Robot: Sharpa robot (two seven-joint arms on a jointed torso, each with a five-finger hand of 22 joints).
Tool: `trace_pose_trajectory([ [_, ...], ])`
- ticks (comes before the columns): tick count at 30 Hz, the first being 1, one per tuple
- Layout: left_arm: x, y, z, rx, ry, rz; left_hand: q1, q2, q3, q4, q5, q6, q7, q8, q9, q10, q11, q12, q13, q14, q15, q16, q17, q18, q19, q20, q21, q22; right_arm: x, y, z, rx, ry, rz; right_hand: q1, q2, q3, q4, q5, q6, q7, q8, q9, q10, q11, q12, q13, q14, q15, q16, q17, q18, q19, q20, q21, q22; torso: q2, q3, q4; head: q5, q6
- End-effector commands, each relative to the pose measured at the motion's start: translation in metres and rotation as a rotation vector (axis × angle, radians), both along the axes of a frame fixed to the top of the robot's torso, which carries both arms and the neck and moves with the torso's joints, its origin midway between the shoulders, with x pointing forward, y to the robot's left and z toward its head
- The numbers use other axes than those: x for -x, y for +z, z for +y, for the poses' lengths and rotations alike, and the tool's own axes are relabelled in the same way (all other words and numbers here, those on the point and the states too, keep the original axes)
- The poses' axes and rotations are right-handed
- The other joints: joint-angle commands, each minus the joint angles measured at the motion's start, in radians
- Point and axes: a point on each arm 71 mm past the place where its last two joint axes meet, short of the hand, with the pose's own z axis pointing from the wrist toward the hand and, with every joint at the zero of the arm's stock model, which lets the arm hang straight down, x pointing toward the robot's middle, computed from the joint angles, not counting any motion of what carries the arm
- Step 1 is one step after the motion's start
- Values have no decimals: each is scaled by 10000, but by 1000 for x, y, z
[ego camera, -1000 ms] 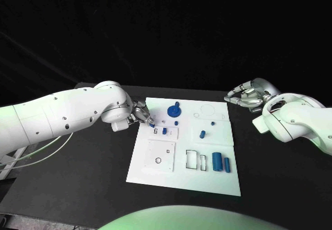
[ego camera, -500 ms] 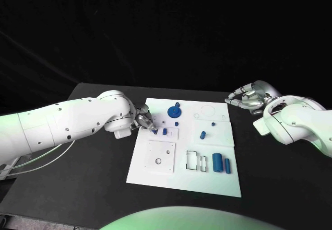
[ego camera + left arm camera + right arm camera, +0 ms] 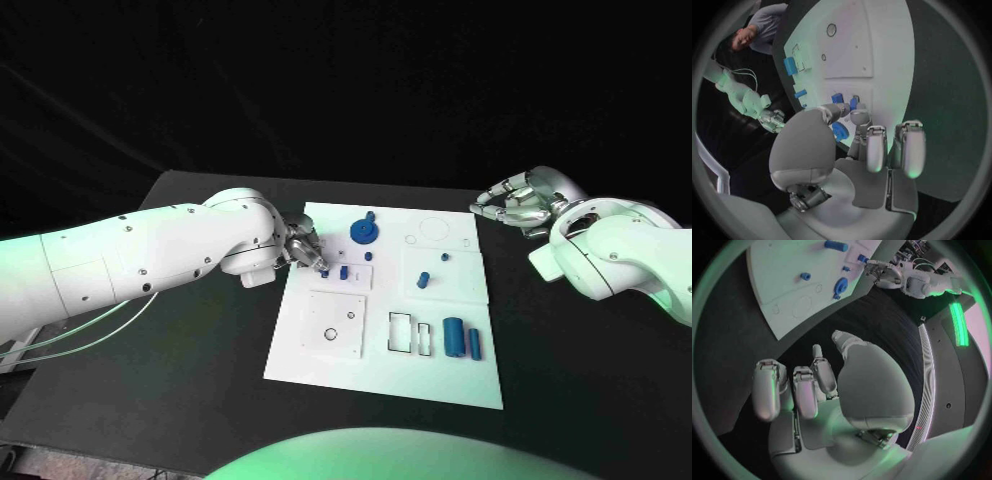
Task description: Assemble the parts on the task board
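Black surface (image 3: 173, 400) under dark backdrop; white task board (image 3: 387, 375) lies at centre. Head view: left hand (image 3: 300, 247) sits at the board's 9 o'clock edge, fingertips down beside a small blue part (image 3: 325, 272) near a second blue part (image 3: 345, 269); whether it pinches anything cannot be told from here. A round blue part (image 3: 366, 232) stands toward 12 o'clock, a blue peg (image 3: 423, 281) near centre, and two blue bars (image 3: 462, 338) lie toward 4 o'clock. Right hand (image 3: 516, 205) hovers off the board at 2 o'clock, fingers curled in, holding nothing visible.

Left wrist view: left hand (image 3: 857, 135) has thumb and a finger closed toward a blue part (image 3: 840, 131) over the board (image 3: 879, 40); actual contact cannot be confirmed.

Right wrist view: right hand (image 3: 823, 385) is curled and empty above the dark surface; board (image 3: 773, 280) lies beyond it.
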Motion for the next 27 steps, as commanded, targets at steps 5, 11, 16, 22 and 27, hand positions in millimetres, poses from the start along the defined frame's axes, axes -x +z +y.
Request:
trace_pose_trajectory([
  [5,2,-1,-1,-340,-304,105,-7,71,1115,-1053,107,89,-102,109,939,75,0,69,27,1021,-51,36,2635,-5,725,-33,-4,2399,0,0,1,42,165,29,-92,-18,59,-7,18,-77,-24,68,17,-36,-13,-36,108,912,-73,-59,2241,171,23,-48,-36,1727,-11,-2,1,3,-38],
  [11,2,-2,-1,-394,-346,117,-50,51,1170,-1110,190,106,-105,148,935,120,-4,128,75,1021,-57,36,2635,-7,730,-41,2,2404,0,0,1,43,158,28,-92,-18,59,-7,18,-77,-24,68,17,-36,-13,-36,108,912,-73,-59,2241,171,23,-48,-36,1727,-9,-2,0,3,-34],
  [16,2,-2,-2,-403,-448,170,-60,49,1180,-1119,207,109,-105,156,934,128,-4,140,85,1021,-58,36,2635,-6,728,-42,-1,2403,0,-1,1,42,162,28,-92,-18,59,-7,18,-77,-24,68,17,-36,-13,-36,108,912,-73,-59,2241,171,23,-48,-36,1727,-7,-1,4,-6,-46],
  [22,3,-2,-3,-357,-558,220,-71,40,1188,-1132,220,113,-106,164,932,130,-5,133,73,1021,-58,36,2635,-2,719,-44,-15,2397,0,-1,1,44,161,36,-92,-18,59,-7,18,-77,-24,68,17,-36,-13,-36,108,912,-73,-59,2241,171,23,-48,-36,1727,-5,-1,4,-24,-53],
  [27,3,-2,-4,-346,-582,229,-71,40,1188,-1132,220,113,-106,164,932,130,-5,133,73,1021,-58,36,2635,-2,719,-44,-15,2397,0,-1,1,44,162,36,-92,-18,59,-7,18,-77,-24,68,17,-36,-13,-36,108,912,-73,-59,2241,171,23,-48,-36,1727,-4,-1,1,-5,-69],
])
